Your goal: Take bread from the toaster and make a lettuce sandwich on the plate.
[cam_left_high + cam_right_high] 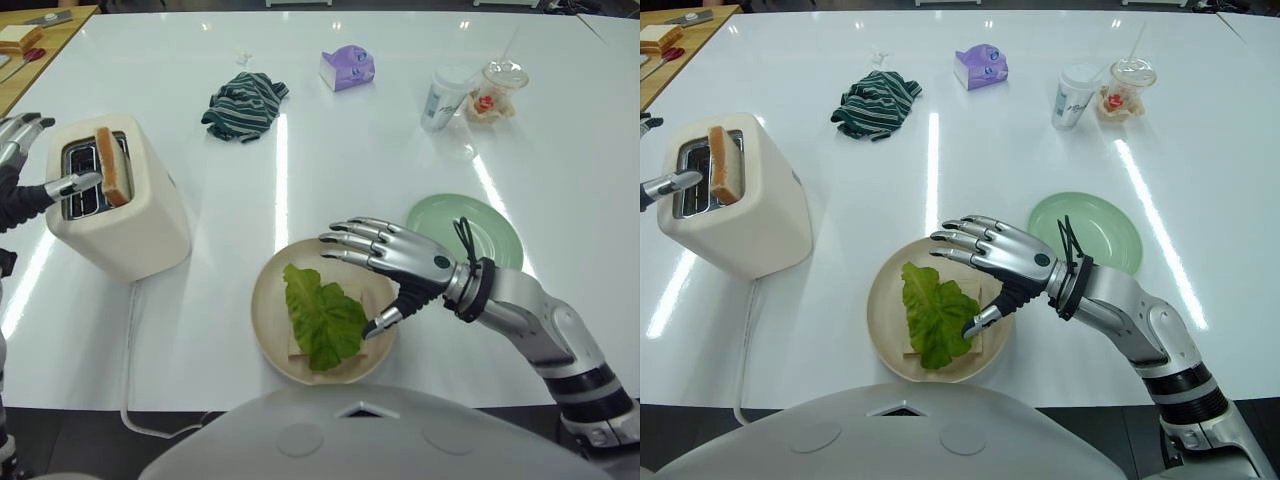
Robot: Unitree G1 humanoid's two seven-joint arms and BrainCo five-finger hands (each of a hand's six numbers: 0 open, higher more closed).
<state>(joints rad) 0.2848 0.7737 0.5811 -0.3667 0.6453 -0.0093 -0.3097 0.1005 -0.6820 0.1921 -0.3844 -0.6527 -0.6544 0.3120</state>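
Note:
A cream toaster stands at the left with one slice of bread sticking up from its slot. My left hand sits at the toaster's left side, the thumb held in the air above the slot, fingers spread. On the beige plate near the front edge lies a slice of bread with a green lettuce leaf on top. My right hand hovers over the plate's right half, fingers stretched out and holding nothing, thumb tip close to the leaf.
An empty green plate lies right of the beige one. Farther back are a striped cloth, a purple tissue pack, a white cup and a clear lidded cup. A wooden board with bread is at far left.

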